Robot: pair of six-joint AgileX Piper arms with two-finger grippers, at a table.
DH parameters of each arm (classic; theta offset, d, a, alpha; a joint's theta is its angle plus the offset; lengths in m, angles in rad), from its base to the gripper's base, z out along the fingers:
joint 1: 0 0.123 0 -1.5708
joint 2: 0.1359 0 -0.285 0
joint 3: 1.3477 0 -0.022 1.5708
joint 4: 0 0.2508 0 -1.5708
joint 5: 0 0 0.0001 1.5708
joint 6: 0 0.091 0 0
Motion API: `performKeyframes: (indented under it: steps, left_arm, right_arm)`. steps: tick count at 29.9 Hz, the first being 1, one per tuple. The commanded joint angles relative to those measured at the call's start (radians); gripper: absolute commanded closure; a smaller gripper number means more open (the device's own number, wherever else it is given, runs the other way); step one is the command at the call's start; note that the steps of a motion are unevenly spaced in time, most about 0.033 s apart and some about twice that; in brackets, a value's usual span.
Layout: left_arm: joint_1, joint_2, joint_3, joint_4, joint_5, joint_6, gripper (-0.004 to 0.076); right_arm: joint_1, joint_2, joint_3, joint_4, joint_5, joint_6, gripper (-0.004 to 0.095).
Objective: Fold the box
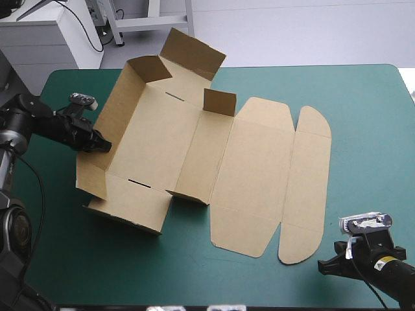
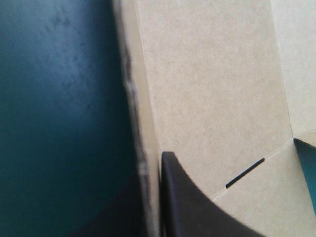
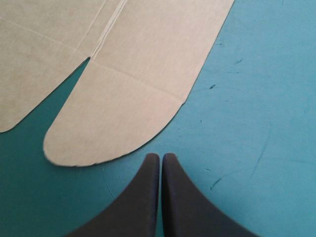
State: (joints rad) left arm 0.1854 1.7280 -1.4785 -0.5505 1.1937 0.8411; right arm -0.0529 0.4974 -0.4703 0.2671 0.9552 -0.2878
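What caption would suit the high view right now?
Mid-fold: left gripper clamps the raised left wall of the brown box; right gripper, jaws shut, sits just off the rounded flap.

Clamped on the raised wall of the brown box point(image 2: 217, 89) by the left gripper point(image 2: 154, 170) — one black finger point(image 2: 192, 207) flat against the inner face, the other just a dark shape past the board's edge. At twelve o'clock from the fingertip, plain board; toward three o'clock, a short dark slot point(image 2: 245, 173) beside a crease. From nine o'clock outward — teal-green cover point(image 2: 59, 108).
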Motion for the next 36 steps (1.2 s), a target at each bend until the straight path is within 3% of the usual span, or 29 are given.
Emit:
performKeyframes:
  steps: [1,9,20,30,36]
  left_arm:
    - [-0.073,-0.041,-0.093,0.036,-0.049,0.048,0.0732]
    - [-0.269,-0.041,-0.177,0.11,-0.219,0.186,0.0732]
    - [-0.52,-0.037,-0.192,0.319,-0.52,0.214,0.0732]
    - [-0.692,-0.037,-0.194,0.611,-0.707,0.199,0.0732]
    - [-0.782,-0.037,-0.194,0.727,-0.734,0.194,0.0732]
  right_arm:
    - [0.002,0.004,-0.031,0.008,-0.041,-0.006,0.0909]
    - [0.002,0.006,-0.031,0.008,-0.044,-0.006,0.0909]
    - [0.002,0.006,-0.031,0.007,-0.044,-0.006,0.0909]
    - [0.002,0.006,-0.031,0.007,-0.042,-0.006,0.0909]
    - [0.002,0.006,-0.031,0.007,-0.042,-0.006,0.0909]
